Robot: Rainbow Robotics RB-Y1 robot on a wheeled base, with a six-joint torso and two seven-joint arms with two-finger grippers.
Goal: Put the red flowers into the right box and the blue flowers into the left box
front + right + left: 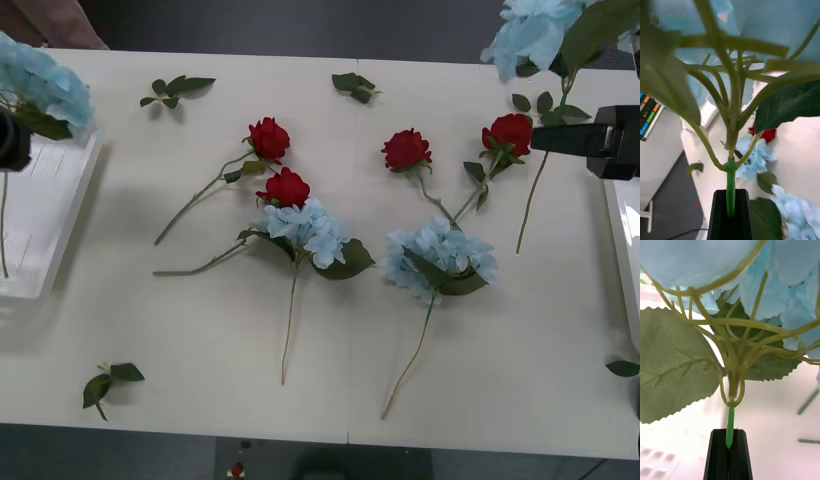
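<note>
Over left box (40,215): our left gripper (729,450), jaws clenched on blue flowers (730,285) stem;
Right gripper (730,213): jaws clenched on a blue stem, near right box (625,250);
Tabletop (200,330): red flowers (285,187)

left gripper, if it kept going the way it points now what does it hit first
Probably the left box: the left gripper, shut on a blue flower stem, hangs over its slotted bottom, though depth is unclear.

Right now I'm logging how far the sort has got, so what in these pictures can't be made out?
- Right box: front view, cut by the edge; contents unseen.
- Left box: front view, partly covered by the blue flower in the left gripper.
- Right gripper: the bloom of its blue flower is cropped at the top.
</note>
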